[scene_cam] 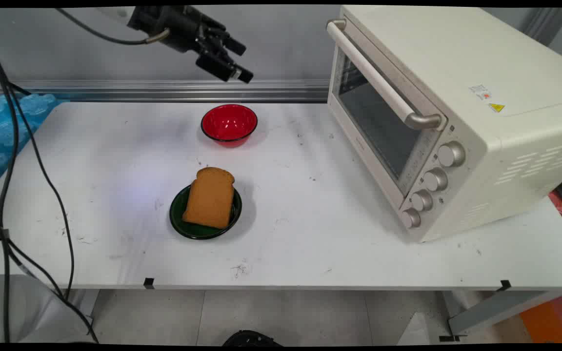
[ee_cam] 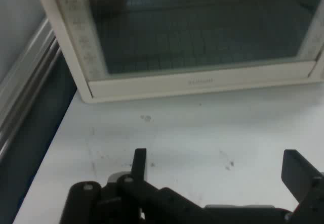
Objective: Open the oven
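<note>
2 dishes on bench [scene_cam: 310,234] before you. Nearest: bread slice [scene_cam: 210,197] lying on green plate [scene_cam: 179,222], long axis near-to-far, rounded top pointing away; likely light, soft, crumbly, so pinch long side edges. Beyond: red bowl [scene_cam: 229,124]. Right: toaster oven [scene_cam: 456,112], door shut. Fingers [ee_cam: 138,162] spread open, empty, raised high above bowl, aimed at oven.

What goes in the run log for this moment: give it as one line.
pincer: open, raised above table's far side, holding nothing | nearest: red bowl | toast on green plate | oven: door shut
</note>
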Controlling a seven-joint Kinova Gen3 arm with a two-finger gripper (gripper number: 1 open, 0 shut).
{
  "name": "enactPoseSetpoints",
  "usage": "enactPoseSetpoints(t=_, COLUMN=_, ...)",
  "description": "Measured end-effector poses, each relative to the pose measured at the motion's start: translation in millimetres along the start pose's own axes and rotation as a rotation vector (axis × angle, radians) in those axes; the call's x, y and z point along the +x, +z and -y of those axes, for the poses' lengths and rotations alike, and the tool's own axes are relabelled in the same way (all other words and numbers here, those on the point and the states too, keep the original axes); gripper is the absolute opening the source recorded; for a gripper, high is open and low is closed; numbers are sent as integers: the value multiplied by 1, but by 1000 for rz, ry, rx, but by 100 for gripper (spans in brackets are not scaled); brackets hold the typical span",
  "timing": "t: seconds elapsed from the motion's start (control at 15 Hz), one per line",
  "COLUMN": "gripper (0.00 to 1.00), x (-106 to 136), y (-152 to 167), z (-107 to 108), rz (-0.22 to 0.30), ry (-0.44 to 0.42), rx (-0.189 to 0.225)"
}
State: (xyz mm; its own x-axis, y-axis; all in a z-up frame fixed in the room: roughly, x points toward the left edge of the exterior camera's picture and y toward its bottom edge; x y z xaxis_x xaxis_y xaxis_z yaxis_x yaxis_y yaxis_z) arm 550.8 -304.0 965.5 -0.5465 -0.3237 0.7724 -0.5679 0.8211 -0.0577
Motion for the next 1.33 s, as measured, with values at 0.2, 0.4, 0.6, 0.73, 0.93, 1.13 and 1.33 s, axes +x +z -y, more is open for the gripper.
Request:
enactPoseSetpoints(t=0.2, gripper=100, x=14, y=4, z=-1, rz=-6, ry=1, rx=4)
enactPoseSetpoints(t=0.4, gripper=100, x=28, y=9, z=-3, rz=-14, ry=3, rx=6)
enactPoseSetpoints(t=0.6, gripper=100, x=42, y=14, z=-4, rz=-23, ry=5, rx=8)
enactPoseSetpoints(t=0.73, gripper=100, x=54, y=19, z=-5, rz=-32, ry=7, rx=9)
enactPoseSetpoints(t=0.93, gripper=100, x=70, y=28, z=-5, rz=-47, ry=7, rx=10)
enactPoseSetpoints(t=1.13, gripper=100, x=88, y=41, z=-5, rz=-63, ry=2, rx=13)
enactPoseSetpoints(t=1.33, gripper=0, x=106, y=57, z=-3, rz=-78, ry=-9, rx=18)
